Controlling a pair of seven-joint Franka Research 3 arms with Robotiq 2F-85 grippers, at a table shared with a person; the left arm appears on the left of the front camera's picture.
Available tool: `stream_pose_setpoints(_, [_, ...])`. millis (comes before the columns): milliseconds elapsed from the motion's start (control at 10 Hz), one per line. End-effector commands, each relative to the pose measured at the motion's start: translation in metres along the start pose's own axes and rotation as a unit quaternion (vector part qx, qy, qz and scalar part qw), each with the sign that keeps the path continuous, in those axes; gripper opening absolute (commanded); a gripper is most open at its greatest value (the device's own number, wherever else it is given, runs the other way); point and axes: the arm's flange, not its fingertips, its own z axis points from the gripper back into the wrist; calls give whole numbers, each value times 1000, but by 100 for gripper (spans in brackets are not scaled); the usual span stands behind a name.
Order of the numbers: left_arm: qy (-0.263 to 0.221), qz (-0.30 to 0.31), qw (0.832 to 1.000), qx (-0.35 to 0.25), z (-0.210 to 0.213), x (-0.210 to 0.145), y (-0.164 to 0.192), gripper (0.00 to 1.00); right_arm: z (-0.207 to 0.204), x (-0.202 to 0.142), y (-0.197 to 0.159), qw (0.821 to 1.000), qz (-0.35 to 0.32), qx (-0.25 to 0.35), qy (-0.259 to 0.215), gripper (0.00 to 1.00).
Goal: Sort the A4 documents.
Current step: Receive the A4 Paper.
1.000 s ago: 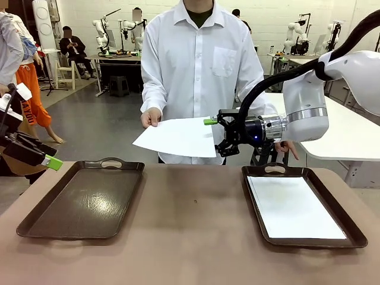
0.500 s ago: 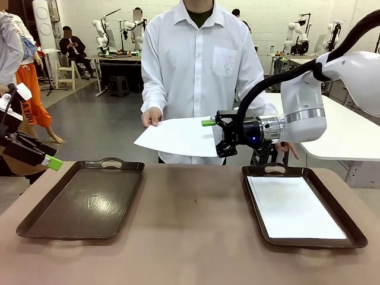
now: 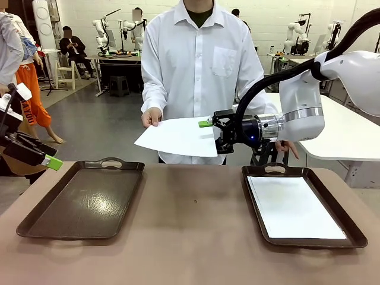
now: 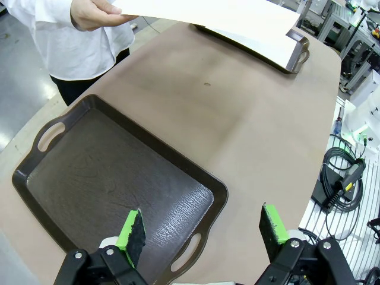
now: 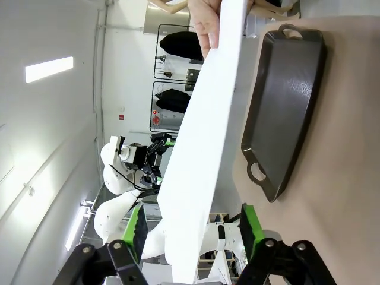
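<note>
1. A white sheet (image 3: 178, 137) is held in the air above the far edge of the table (image 3: 190, 231), between the two trays and in front of the person's shirt (image 3: 199, 59).
2. The person's hand (image 3: 151, 117) grips the sheet's far left corner. The right gripper (image 3: 211, 135) is at the sheet's right edge, one green pad above the paper and the black finger below.
3. In the right wrist view the sheet (image 5: 205, 148) runs edge-on between the two green pads (image 5: 138, 231), with a gap on each side. The jaws stand apart around it and are not clamped; whether a pad touches the paper cannot be told.
4. That same view shows the hand (image 5: 209, 21) at the top of the sheet, and the empty left tray (image 5: 288, 101) beyond it.
5. A second sheet (image 3: 294, 206) lies flat in the right tray (image 3: 252, 196), slightly narrower than the tray floor.
6. The left tray (image 3: 83, 199) holds nothing in the front view.
7. The left gripper (image 4: 202, 228) hangs released above the near end of the left tray (image 4: 113, 178), its pads wide apart with nothing between them.
8. The left wrist view also catches the held sheet (image 4: 208, 15) from slightly above, reaching out over the far right tray (image 4: 297, 53), and the hand (image 4: 95, 13) at its corner.
9. In the front view the left gripper (image 3: 47, 159) sits at the picture's left edge, beside the left tray.
</note>
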Motion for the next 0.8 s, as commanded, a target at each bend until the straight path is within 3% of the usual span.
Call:
stream_pose_setpoints(0, [-9, -6, 1000, -4, -1, -2, 2, 100, -3, 8, -5, 1000, 0, 2, -2, 65])
stream_pose_setpoints(700, [-9, -6, 1000, -4, -1, -2, 2, 100, -3, 11, -9, 1000, -15, 12, -4, 3])
